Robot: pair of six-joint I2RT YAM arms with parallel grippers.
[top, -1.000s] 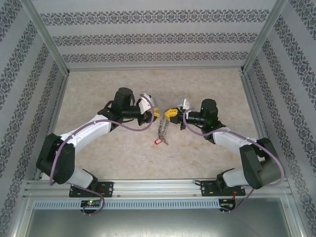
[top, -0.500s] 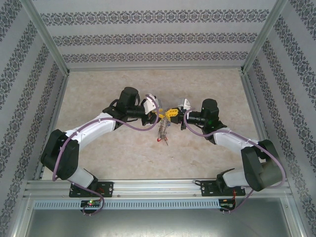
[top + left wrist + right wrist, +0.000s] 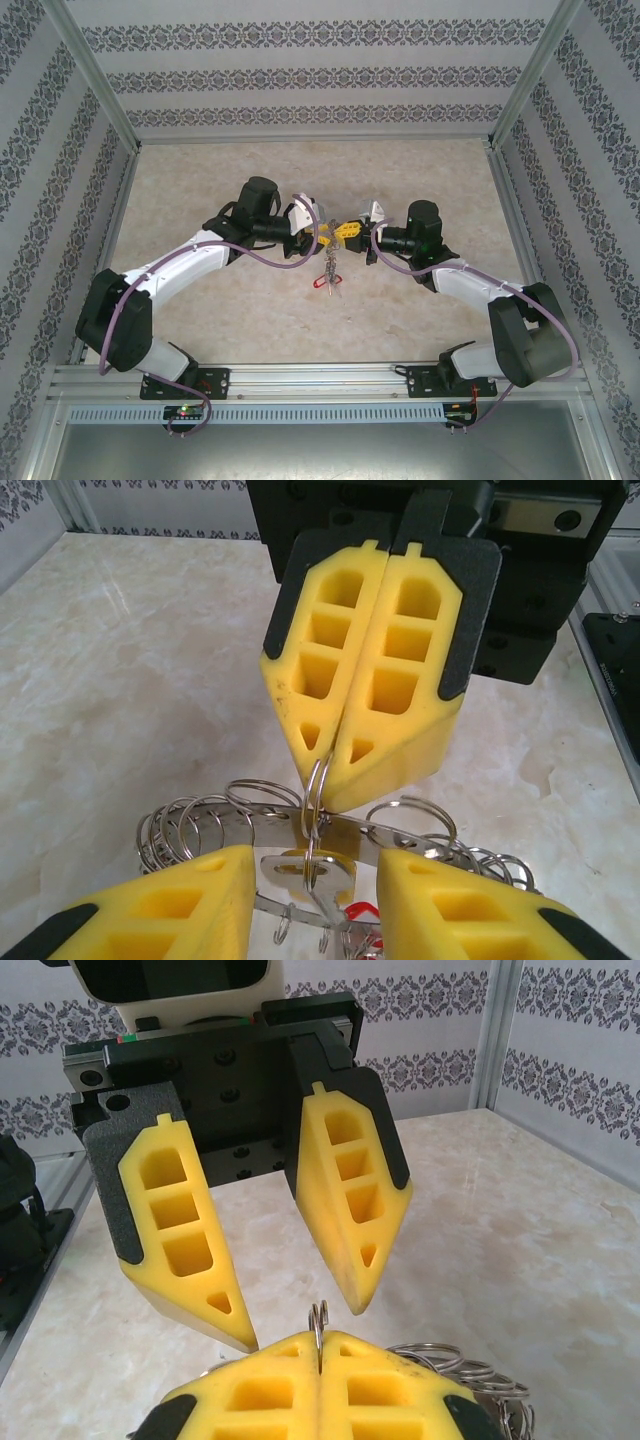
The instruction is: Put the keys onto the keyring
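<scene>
My right gripper (image 3: 320, 1348) is shut on a small split ring (image 3: 319, 1318), seen pinched at its tip (image 3: 325, 780) in the left wrist view. From that ring hangs a silver key (image 3: 312, 872) with a yellow head. The key dangles between the open fingers of my left gripper (image 3: 315, 865), with a gap on each side. Just behind the key runs the keyring (image 3: 400, 838), a grey metal band fringed with small rings. From above, the left gripper (image 3: 311, 233) and right gripper (image 3: 346, 230) meet tip to tip, and the keyring (image 3: 329, 266) hangs above the table.
A red tag (image 3: 320, 284) lies at the low end of the hanging bundle. The marble-look tabletop (image 3: 230, 170) is ringed by patterned walls and an aluminium frame (image 3: 300, 380) at the near edge.
My left gripper has moved right, up to the right gripper's tip, and its jaws have spread a little. The hanging bundle has shifted slightly; the right arm has stayed put.
</scene>
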